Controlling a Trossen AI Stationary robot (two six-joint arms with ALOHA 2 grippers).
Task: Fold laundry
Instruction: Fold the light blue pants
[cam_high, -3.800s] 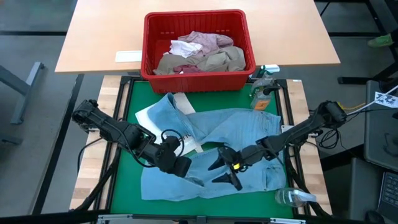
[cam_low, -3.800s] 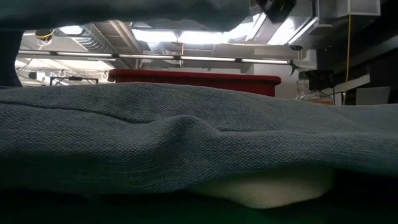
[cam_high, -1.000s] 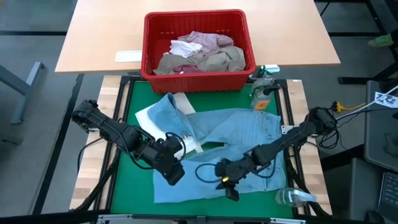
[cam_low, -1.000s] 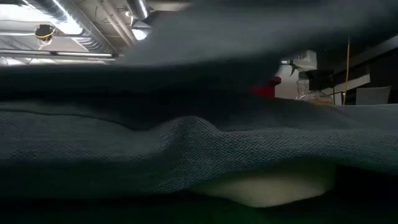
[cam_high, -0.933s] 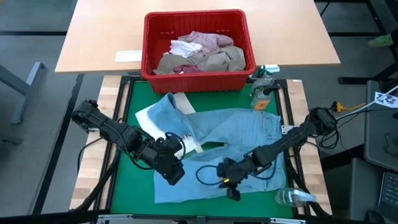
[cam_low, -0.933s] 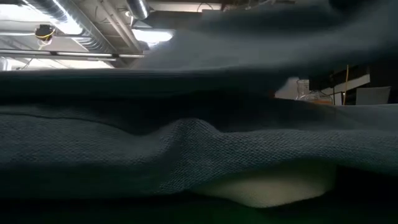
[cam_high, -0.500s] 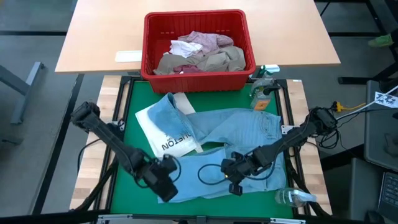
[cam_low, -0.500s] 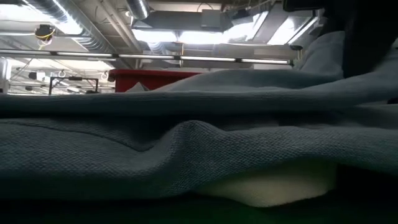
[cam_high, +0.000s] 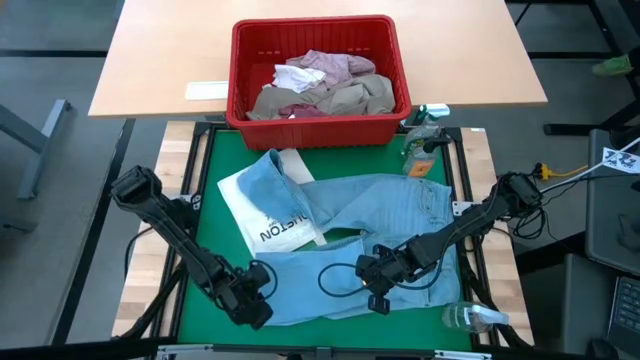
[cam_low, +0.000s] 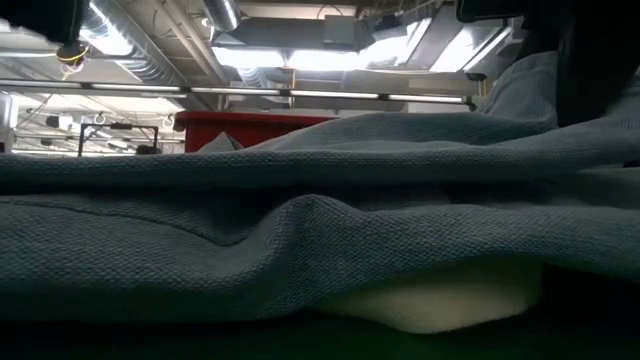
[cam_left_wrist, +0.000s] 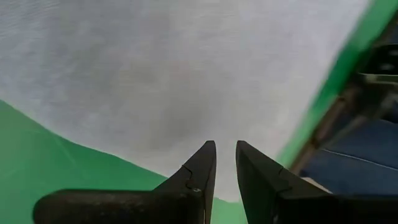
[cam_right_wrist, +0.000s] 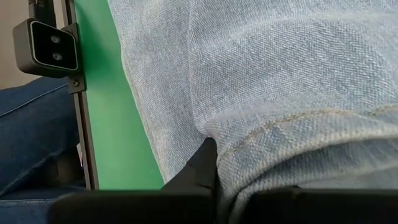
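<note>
Light blue jeans (cam_high: 370, 225) lie on the green mat (cam_high: 215, 200) before the red basket (cam_high: 318, 75). The right gripper (cam_high: 378, 285) pinches their near hem; the left gripper (cam_high: 250, 300), fingers slightly parted, holds nothing at their near-left corner.

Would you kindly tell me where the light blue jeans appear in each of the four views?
High view: jeans spread across the green mat.
Low view: grey folds fill the foreground.
Left wrist view: pale cloth fills the upper picture.
Right wrist view: denim with a seam.
Shared landmark: the green mat.

Two dark jointed arms trailing black cables.
</note>
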